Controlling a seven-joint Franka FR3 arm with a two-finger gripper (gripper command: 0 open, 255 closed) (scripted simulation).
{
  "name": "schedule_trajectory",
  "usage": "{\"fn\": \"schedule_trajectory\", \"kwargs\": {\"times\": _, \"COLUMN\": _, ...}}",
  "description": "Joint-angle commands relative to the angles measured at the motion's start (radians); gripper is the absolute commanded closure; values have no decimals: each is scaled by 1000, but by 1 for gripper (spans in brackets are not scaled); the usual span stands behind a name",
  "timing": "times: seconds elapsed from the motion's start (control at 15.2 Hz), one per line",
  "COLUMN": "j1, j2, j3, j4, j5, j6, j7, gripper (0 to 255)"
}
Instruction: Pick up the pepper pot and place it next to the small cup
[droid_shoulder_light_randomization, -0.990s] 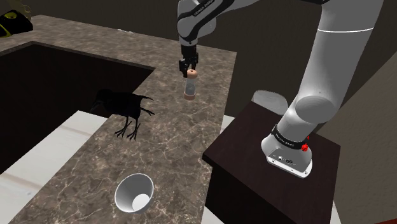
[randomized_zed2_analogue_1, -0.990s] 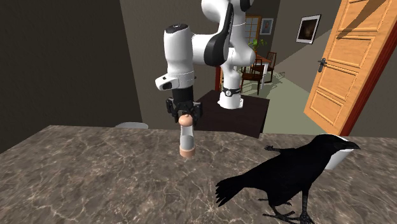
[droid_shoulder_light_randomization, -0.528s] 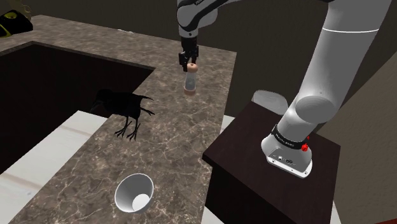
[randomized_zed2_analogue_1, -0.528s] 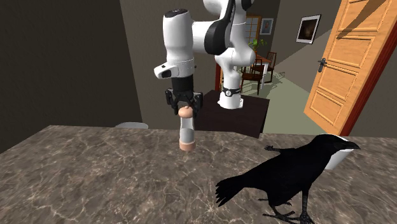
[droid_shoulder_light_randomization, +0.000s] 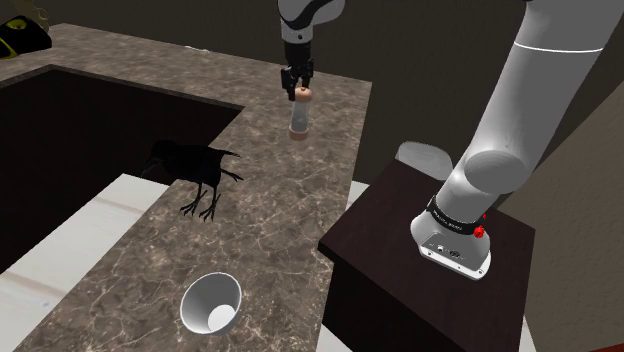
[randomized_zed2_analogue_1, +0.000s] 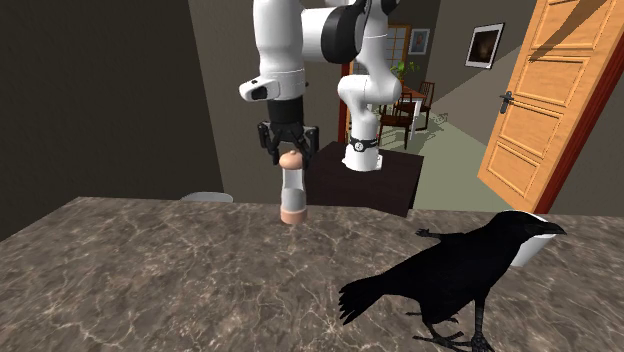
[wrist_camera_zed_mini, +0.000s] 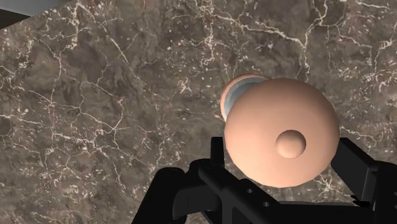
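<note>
The black gripper is clamped on the round tan top of the pepper pot, which hangs upright over the dark marbled surface; in the shoulder view the small cup, white, sits well apart at 7 o'clock from the pot; a black crow stands at 8 o'clock from the pot
</note>
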Motion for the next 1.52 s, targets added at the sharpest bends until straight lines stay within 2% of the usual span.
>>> {"fn": "schedule_trajectory", "kwargs": {"times": 0.0, "j1": 0, "j2": -9, "j3": 0, "j4": 14, "j5": 0, "j6": -23, "j7": -1, "gripper": 255}}
{"fn": "schedule_trajectory", "kwargs": {"times": 1.45, "j1": 0, "j2": -70, "j3": 0, "j4": 235, "j5": -1, "j6": -305, "j7": -3, "gripper": 255}}
